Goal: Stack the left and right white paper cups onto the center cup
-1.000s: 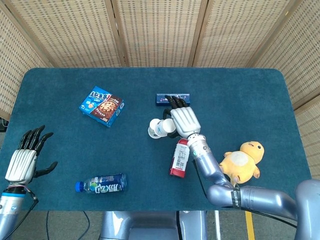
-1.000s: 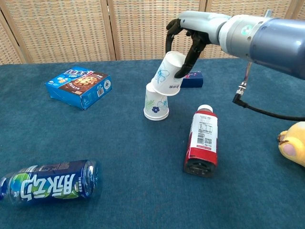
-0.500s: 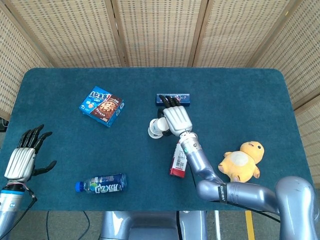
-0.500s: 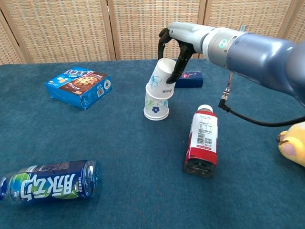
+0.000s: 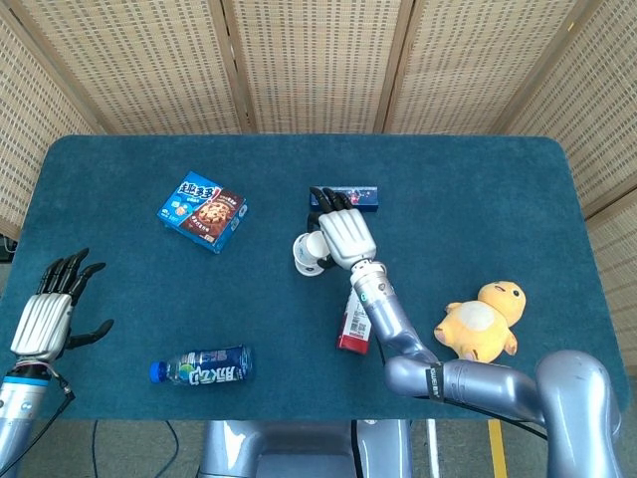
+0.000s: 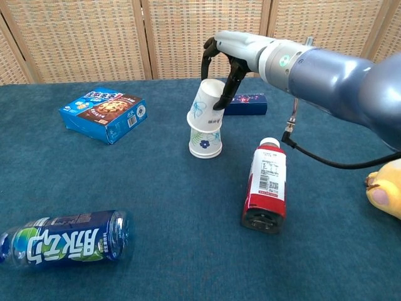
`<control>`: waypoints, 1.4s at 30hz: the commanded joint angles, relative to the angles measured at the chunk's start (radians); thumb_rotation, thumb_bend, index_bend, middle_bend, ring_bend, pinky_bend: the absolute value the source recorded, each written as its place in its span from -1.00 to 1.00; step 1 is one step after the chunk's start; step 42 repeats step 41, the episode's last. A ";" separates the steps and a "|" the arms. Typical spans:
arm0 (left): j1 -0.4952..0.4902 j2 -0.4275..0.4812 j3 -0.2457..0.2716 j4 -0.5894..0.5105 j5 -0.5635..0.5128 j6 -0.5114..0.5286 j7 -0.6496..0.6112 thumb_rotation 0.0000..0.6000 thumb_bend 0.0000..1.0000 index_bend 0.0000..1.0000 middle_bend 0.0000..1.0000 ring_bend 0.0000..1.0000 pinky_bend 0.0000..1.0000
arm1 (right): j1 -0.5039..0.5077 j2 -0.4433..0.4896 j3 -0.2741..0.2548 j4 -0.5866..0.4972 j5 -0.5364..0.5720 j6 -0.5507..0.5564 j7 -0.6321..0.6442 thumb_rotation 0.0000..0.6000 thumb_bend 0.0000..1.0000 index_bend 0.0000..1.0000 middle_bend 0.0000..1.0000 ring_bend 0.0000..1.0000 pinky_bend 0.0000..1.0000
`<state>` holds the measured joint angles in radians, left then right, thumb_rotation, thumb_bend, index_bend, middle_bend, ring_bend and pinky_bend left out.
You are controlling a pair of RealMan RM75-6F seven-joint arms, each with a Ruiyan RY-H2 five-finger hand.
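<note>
A white paper cup with green and blue flower prints [image 6: 205, 142] stands upside down at the table's center. A second white cup with a blue flower print [image 6: 203, 105], also upside down and slightly tilted, sits over its top. My right hand [image 6: 224, 58] grips this upper cup from above and from the right. In the head view my right hand [image 5: 343, 235] covers part of the cups [image 5: 307, 255]. My left hand [image 5: 45, 317] hovers at the near left edge with fingers spread, holding nothing. It does not show in the chest view.
A cookie box [image 6: 103, 114] lies at the left. A blue drink bottle [image 6: 62, 238] lies on its side at the near left. A red bottle [image 6: 264, 186] lies right of the cups. A dark blue box [image 6: 247, 103] sits behind them. A yellow plush duck [image 5: 483, 321] is at the right.
My right hand has carried the upper cup leftward and down, from a steep tilt beside the center cup to nearly upright over its top. The left hand has stayed put.
</note>
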<state>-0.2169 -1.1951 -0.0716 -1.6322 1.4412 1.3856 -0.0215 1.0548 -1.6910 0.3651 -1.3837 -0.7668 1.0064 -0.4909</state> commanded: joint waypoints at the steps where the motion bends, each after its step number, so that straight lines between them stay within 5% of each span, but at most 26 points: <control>1: 0.000 0.000 -0.002 0.003 -0.003 -0.001 -0.005 1.00 -0.49 -0.68 -1.00 -1.00 -1.00 | -0.009 -0.008 -0.006 0.017 -0.005 -0.009 0.023 1.00 -0.71 -0.28 -0.88 -1.00 -0.74; 9: 0.001 0.000 -0.009 0.009 -0.013 -0.002 -0.006 1.00 -0.49 -0.69 -1.00 -1.00 -1.00 | -0.051 0.028 -0.028 -0.018 -0.068 0.025 0.051 1.00 -0.75 -0.42 -0.92 -1.00 -0.77; 18: 0.008 0.002 -0.010 0.018 -0.019 0.004 -0.007 1.00 -0.49 -0.76 -1.00 -1.00 -1.00 | -0.223 0.220 -0.149 -0.202 -0.124 0.110 0.063 1.00 -0.77 -0.99 -1.00 -1.00 -0.97; 31: 0.022 -0.026 -0.004 0.036 -0.016 0.033 0.073 1.00 -0.53 -0.97 -1.00 -1.00 -1.00 | -0.534 0.344 -0.354 -0.130 -0.372 0.349 0.278 1.00 -0.78 -1.00 -1.00 -1.00 -1.00; 42: 0.059 -0.043 0.006 0.035 -0.006 0.087 0.100 1.00 -0.53 -0.97 -1.00 -1.00 -1.00 | -0.715 0.382 -0.404 -0.099 -0.516 0.508 0.444 1.00 -0.78 -1.00 -1.00 -1.00 -1.00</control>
